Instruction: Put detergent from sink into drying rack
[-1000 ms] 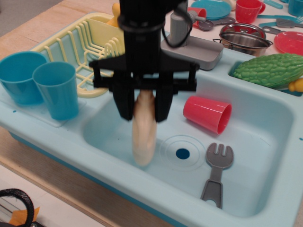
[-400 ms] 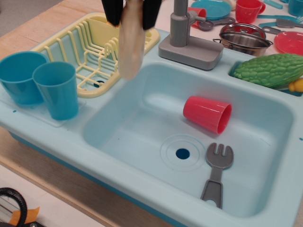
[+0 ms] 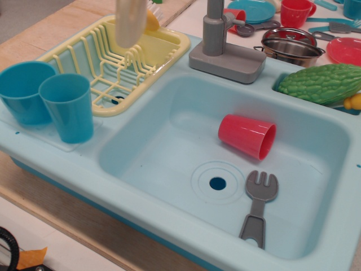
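The cream detergent bottle hangs in the air at the top edge of the frame, its lower end over the far part of the pale yellow drying rack. Its upper part is cut off by the frame. The gripper is out of view above the frame. The light blue sink lies to the right of the rack, with its dark drain hole near the middle.
A red cup lies on its side in the sink beside a grey fork. Two blue cups stand left of the rack. The grey faucet stands behind the sink. A green gourd and toy dishes lie at right.
The bottle has been lifted out of the sink and carried up and to the left, over the drying rack. The gripper has left the frame at the top.
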Controlling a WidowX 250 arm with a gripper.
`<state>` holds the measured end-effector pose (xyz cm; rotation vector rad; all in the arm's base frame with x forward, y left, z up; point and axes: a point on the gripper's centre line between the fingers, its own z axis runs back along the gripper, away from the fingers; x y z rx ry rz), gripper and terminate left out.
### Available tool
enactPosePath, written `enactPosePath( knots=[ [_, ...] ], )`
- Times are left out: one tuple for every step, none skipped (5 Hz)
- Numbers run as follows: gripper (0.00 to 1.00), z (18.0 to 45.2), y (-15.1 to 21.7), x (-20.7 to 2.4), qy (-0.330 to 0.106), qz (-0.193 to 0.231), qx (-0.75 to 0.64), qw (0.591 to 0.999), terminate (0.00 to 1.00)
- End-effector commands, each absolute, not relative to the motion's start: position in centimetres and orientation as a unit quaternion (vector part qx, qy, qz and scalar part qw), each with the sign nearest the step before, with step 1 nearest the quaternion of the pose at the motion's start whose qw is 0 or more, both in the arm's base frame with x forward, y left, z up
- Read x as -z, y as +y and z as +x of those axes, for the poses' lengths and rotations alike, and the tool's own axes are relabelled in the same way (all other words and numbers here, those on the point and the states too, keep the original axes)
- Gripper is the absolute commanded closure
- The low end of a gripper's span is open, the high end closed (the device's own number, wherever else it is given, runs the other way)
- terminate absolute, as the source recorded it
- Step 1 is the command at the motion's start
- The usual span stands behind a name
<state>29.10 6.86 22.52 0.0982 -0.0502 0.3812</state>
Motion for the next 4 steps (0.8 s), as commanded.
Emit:
enactPosePath(
  knots=[
    [0.0, 28.9, 8.02, -23.73, -0.044, 0.049, -0.194, 0.979, 0.0],
    [0.0, 28.9, 8.02, -23.73, -0.044, 0.049, -0.194, 0.979, 0.0],
    [0.0, 28.9, 8.02, -23.73, -0.044, 0.049, -0.194, 0.979, 0.0],
    [0.0, 28.9, 8.02, -23.73, -0.044, 0.049, -0.194, 0.979, 1.0]
  ],
)
